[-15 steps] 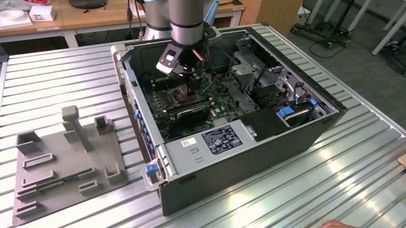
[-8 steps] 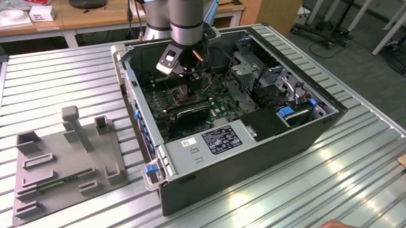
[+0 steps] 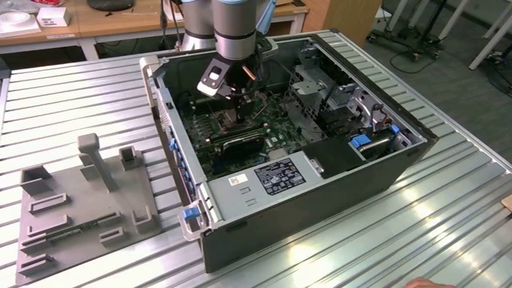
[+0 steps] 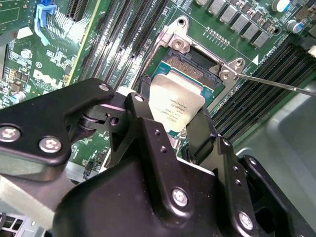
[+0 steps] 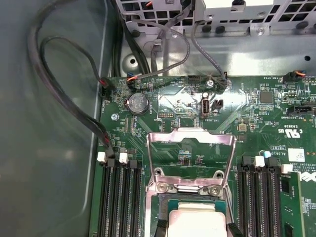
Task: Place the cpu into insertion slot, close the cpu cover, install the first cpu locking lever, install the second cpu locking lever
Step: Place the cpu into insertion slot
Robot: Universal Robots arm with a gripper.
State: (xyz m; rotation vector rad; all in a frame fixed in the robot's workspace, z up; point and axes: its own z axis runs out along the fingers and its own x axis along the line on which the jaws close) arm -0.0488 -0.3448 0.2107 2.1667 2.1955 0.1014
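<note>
One gripper [image 4: 170,117] is pinching the cpu [image 4: 177,101] by opposite edges, hovering just above the insertion slot [image 4: 195,66], with the cpu cover [image 5: 168,137] swung open.

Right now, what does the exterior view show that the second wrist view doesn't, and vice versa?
Exterior view: the whole open black computer case on the ribbed metal table, with a grey fixture tray at the exterior view's left. Second wrist view: the pale silvery square cpu held in the black claw, over the metal-rimmed square insertion slot. Both: the green motherboard and the claw above it.
</note>
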